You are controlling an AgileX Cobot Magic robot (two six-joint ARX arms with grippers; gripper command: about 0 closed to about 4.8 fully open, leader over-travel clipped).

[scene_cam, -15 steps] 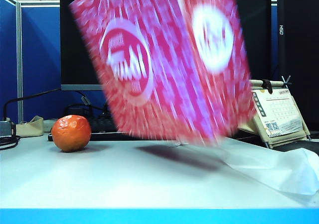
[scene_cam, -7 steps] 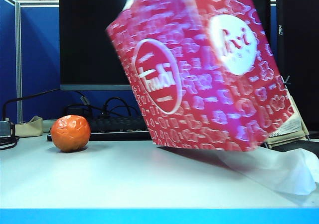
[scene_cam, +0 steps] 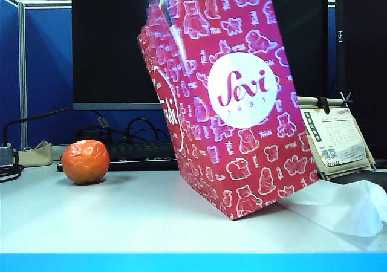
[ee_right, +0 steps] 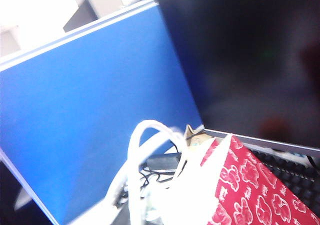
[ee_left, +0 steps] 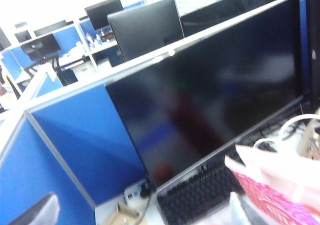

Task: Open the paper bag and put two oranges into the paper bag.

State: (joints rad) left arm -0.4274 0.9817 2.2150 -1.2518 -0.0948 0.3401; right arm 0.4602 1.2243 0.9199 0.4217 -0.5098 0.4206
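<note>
The magenta-red paper bag [scene_cam: 236, 103] with white teddy bears stands tilted, its lower corner on the table and its top leaning left beyond the frame. One wrinkled orange [scene_cam: 86, 161] sits on the table well left of the bag. Neither gripper shows in the exterior view. In the right wrist view the bag's red side [ee_right: 250, 195] and white handle [ee_right: 142, 150] lie right at my right gripper [ee_right: 150, 212], which is open at the bag's top; its fingers are lost in white blur. My left gripper [ee_left: 135, 219] is open and empty beside the bag's rim [ee_left: 272, 192].
Crumpled white tissue [scene_cam: 341, 208] lies on the table at the right of the bag. A desk calendar [scene_cam: 335, 136] stands behind it. A black keyboard [scene_cam: 130, 154], cables and a large dark monitor [scene_cam: 109, 48] fill the back, with blue partitions [scene_cam: 45, 72] beyond.
The bag has come down from the air, turned and shifted; its lower corner now rests on the table with the Sevi logo facing the camera. The orange has not moved.
</note>
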